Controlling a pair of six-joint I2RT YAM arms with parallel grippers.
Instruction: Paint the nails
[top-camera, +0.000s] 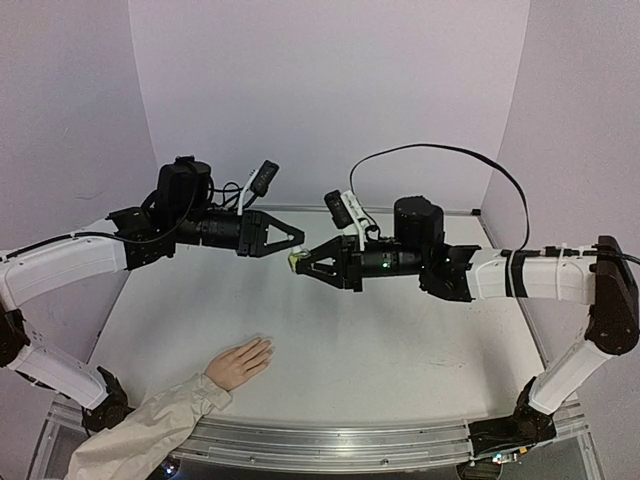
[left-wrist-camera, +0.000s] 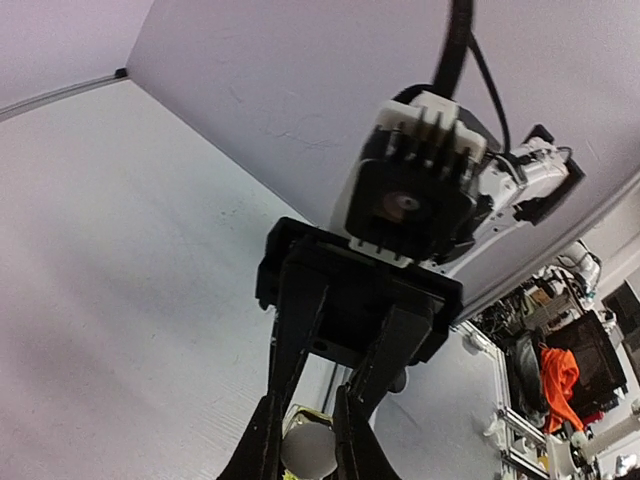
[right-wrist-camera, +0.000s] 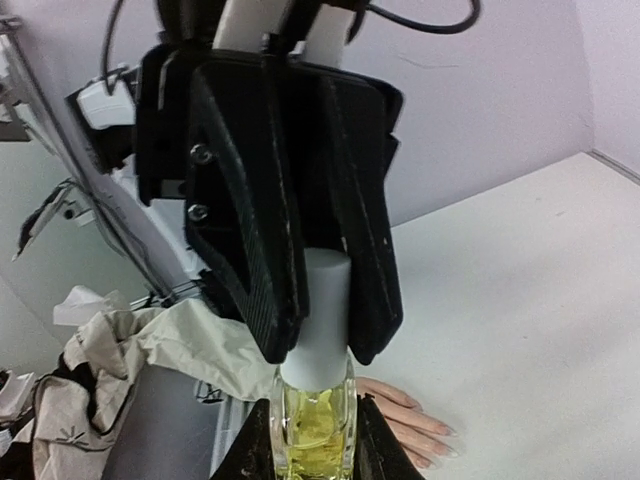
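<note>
Top external: tiny stiff nails (top-camera: 266, 346) on the pale peach mannequin hand (top-camera: 238, 365), front-left. Aloft, right gripper (top-camera: 300, 266) clamps the slippery-looking yellow-green glass bottle (right-wrist-camera: 312, 425); left gripper (top-camera: 297, 243) grips its white cap (right-wrist-camera: 325, 300), the sensible hold.

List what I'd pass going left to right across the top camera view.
Beige sleeve → pale hand → small bottle → right arm's base. The left gripper and right gripper meet at the bottle, so I leave them unordered.
</note>
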